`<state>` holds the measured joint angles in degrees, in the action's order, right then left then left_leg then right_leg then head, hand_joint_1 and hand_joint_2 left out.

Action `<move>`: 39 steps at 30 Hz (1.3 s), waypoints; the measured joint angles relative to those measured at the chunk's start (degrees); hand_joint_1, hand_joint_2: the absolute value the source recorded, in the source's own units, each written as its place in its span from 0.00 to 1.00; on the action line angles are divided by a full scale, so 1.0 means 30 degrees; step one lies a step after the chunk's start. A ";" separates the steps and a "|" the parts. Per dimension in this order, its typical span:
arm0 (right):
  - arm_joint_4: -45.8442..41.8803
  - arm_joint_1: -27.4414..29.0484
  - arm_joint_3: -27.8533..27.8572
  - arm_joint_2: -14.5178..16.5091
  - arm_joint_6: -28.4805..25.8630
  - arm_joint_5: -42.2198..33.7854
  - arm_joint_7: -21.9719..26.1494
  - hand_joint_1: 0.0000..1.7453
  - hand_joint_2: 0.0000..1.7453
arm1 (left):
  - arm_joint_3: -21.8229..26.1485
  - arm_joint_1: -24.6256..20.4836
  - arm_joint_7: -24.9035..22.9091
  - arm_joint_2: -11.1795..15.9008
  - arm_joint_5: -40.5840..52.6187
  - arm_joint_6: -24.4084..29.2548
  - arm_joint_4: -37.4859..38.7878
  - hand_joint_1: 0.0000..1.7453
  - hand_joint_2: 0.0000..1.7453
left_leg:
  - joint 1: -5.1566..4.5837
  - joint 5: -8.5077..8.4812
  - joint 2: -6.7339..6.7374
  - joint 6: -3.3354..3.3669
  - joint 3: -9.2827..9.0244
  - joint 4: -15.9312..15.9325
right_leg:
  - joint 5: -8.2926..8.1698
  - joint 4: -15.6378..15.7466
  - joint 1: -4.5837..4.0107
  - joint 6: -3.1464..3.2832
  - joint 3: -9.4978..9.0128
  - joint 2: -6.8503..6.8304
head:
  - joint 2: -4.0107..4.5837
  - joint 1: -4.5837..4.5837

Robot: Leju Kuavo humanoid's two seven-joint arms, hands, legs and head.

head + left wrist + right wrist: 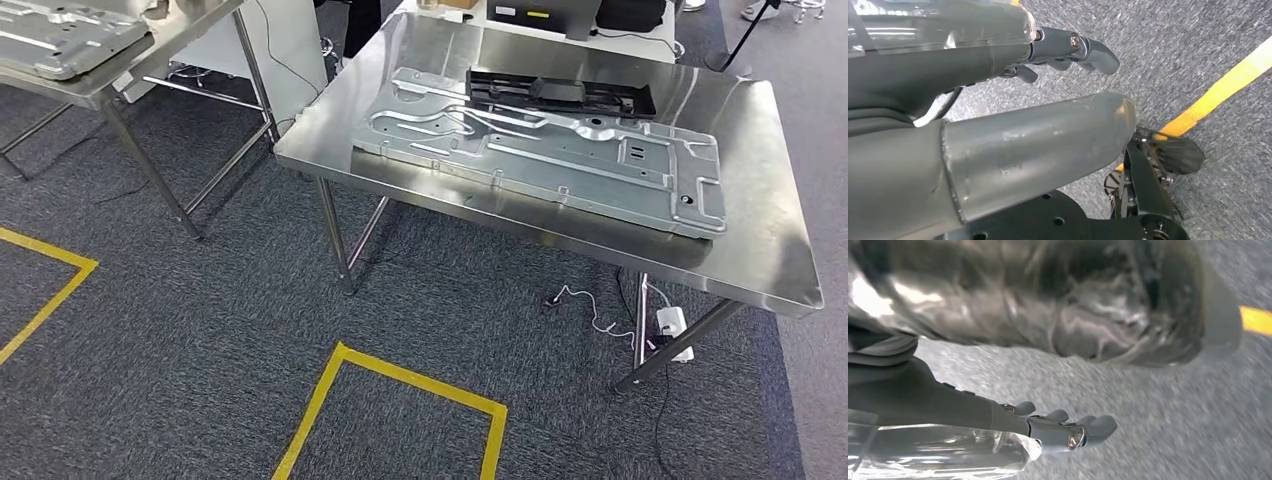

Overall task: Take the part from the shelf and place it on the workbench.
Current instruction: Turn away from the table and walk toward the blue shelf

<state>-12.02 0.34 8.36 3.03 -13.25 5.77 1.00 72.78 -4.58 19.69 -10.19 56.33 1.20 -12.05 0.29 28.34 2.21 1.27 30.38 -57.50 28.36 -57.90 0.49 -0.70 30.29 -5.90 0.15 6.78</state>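
The big flat silver metal part lies on the shiny steel tabletop, reaching toward its right edge, so the placing step looks done. Both arms hang down over the grey carpet. The left hand and right hand hold nothing, fingers loosely apart. Next, the robot likely stays clear.
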 joint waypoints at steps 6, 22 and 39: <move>0.0406 0.0002 -0.0002 0.0117 0.0751 0.0204 -0.1053 0.00 0.00 | -0.0239 -0.0037 -0.0084 0.0009 0.0155 0.0033 0.0047 0.00 0.00 | 0.0075 -0.0454 -0.0911 0.0532 0.0234 0.0185 | 0.2787 -0.4750 0.0133 -0.0394 0.2084 0.1817 | 0.0000 0.0000; 0.0536 -0.0109 0.0005 0.0361 0.0732 0.0206 -0.0791 0.00 0.00 | -0.0350 -0.0256 0.0163 0.0084 0.0262 0.0108 0.0089 0.00 0.00 | 0.0157 0.2031 -0.0999 -0.0630 0.3048 -0.5218 | 0.0155 -0.0023 0.0123 0.0626 0.0035 0.1289 | 0.0000 -0.0029; 0.0603 -0.0404 -0.0002 0.0484 0.0816 0.0140 -0.1683 0.00 0.00 | -0.0718 -0.0232 0.0082 0.0089 0.0368 0.0255 0.0113 0.00 0.00 | -0.0012 -0.0551 -0.1653 0.0527 0.0627 -0.0126 | 0.2488 -0.4915 0.0100 -0.0262 0.1966 0.1918 | 0.0000 -0.0022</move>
<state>-10.21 -0.87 8.35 4.49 -10.80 6.19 -4.05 70.63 -5.27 19.93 -9.92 57.43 1.97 -11.72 0.26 26.68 -2.75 2.85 32.26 -57.88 35.83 -72.64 0.79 -1.48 36.19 -0.14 0.15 6.71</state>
